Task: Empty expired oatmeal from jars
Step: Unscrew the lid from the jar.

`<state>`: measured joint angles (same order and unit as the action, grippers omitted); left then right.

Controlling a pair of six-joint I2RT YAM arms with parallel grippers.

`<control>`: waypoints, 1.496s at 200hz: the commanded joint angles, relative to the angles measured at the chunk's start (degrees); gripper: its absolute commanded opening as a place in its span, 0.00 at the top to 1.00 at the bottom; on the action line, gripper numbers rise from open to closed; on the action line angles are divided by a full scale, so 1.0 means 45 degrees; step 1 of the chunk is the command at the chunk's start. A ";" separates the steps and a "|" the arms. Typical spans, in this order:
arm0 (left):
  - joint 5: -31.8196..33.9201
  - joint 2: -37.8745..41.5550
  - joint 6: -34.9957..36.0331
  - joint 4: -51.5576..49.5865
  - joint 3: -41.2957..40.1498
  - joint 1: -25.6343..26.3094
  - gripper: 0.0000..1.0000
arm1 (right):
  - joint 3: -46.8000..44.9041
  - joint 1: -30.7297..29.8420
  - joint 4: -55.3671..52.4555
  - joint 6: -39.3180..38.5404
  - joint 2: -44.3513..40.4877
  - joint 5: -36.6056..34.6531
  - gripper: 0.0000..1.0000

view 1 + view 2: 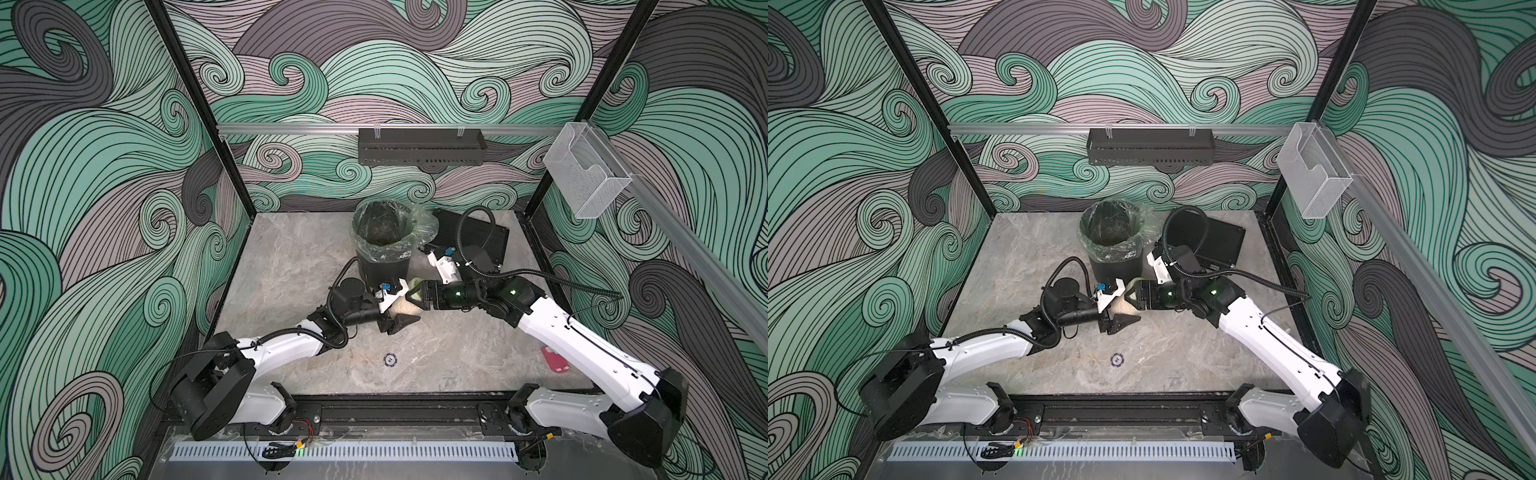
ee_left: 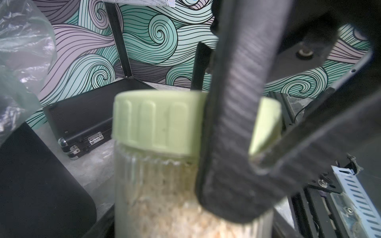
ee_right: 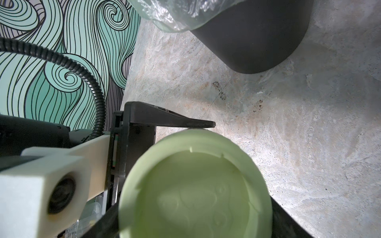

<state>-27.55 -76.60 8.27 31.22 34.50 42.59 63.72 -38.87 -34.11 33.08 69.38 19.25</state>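
A small clear glass jar [image 1: 402,306] [image 2: 156,195] filled with pale beige oatmeal [image 2: 165,206] is held well above the table, in front of the black bin [image 1: 384,266]. Its pale yellow-green lid [image 1: 415,284] [image 3: 195,191] is screwed on. My left gripper [image 1: 402,305] is shut on the glass body from the left. My right gripper [image 1: 413,296] comes from the right and is shut on the lid; one of its fingers [image 2: 233,123] crosses the lid in the left wrist view. In the right wrist view a left finger [image 3: 171,121] lies against the jar's side.
The bin [image 1: 1115,268] is lined with clear plastic and stands at the back centre. A flat black case [image 1: 478,237] lies behind the right arm. On the table in front lie a blue poker chip [image 1: 389,359] and a red flat piece [image 1: 555,359].
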 commanded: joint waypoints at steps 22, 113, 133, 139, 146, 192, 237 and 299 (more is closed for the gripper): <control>0.0174 0.0499 0.0311 -0.0521 0.0433 0.0087 0.56 | 0.0332 0.0079 0.1589 0.0093 -0.0589 0.0691 0.52; 0.1451 0.1520 0.1317 -0.1667 0.0692 0.0087 0.68 | 0.0496 0.0095 0.0014 -0.0918 -0.1233 -0.0369 0.01; 0.1670 0.1793 0.1491 -0.1820 0.0626 0.0037 0.68 | 0.0517 0.0219 -0.0559 -0.1111 -0.1498 -0.0774 0.01; 0.1727 0.1876 0.1535 -0.1856 0.0615 0.0047 0.68 | 0.0522 0.0349 -0.0731 -0.1062 -0.1564 -0.0817 0.01; 0.1834 0.1973 0.1624 -0.1913 0.0596 0.0048 0.69 | 0.0555 0.0521 -0.0971 -0.0945 -0.1638 -0.0857 0.01; 0.2693 0.2765 0.4213 -0.2505 0.0635 0.0066 0.72 | 0.1547 0.1058 -0.2283 0.2530 -0.2019 -0.1753 0.01; 0.4050 0.3266 0.6240 -0.2222 0.0827 0.0124 0.75 | 0.2564 0.1015 -0.3490 0.8326 -0.1573 -0.1084 0.01; 0.6608 0.3718 0.8803 0.0648 0.0013 0.0941 0.80 | 0.1823 0.0636 -0.2113 1.4510 -0.1769 -0.0812 0.01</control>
<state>-3.25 -62.67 40.91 19.94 33.98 45.36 73.91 -35.42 -46.87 82.83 61.98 14.55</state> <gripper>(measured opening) 0.801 0.991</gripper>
